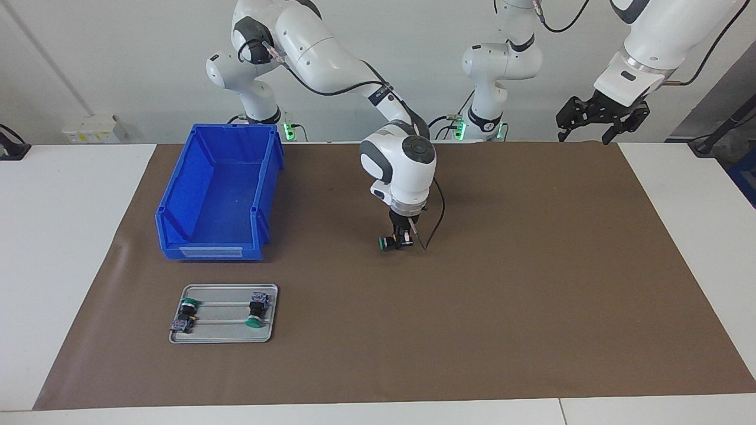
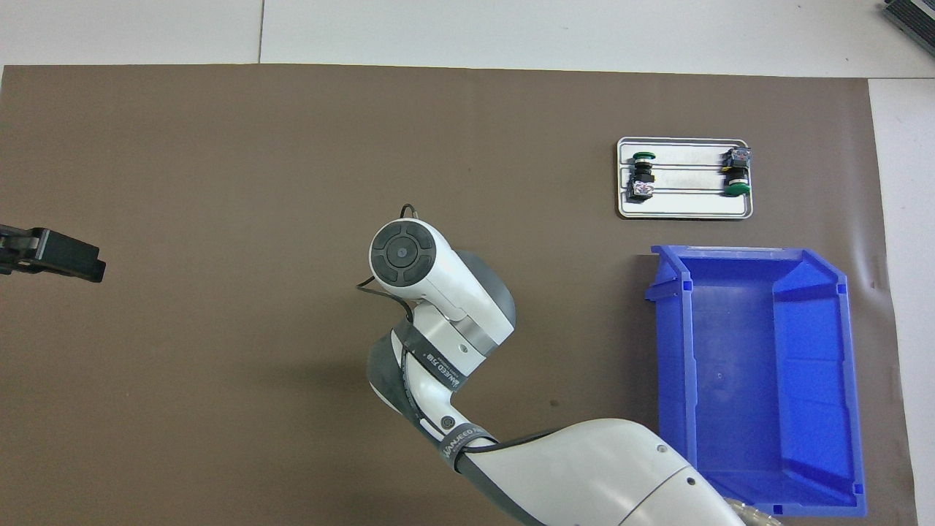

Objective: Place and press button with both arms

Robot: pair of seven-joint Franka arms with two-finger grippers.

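The button (image 1: 387, 242) lies sideways in my right gripper (image 1: 401, 237), its green cap pointing toward the right arm's end of the table. That gripper is shut on the button's black barrel, low over the middle of the brown mat (image 1: 531, 283); I cannot tell whether the button touches the mat. In the overhead view the right arm's white wrist (image 2: 431, 277) hides both gripper and button. My left gripper (image 1: 585, 134) hangs open and empty, high over the mat at the left arm's end. The left gripper (image 2: 66, 257) also shows at the overhead view's edge.
A grey metal tray (image 1: 221, 295) (image 2: 687, 201) holds two other green-capped switches (image 1: 255, 311) (image 1: 185, 314), farther from the robots at the right arm's end. An empty blue bin (image 1: 269, 177) (image 2: 672, 351) stands nearer to the robots than the tray.
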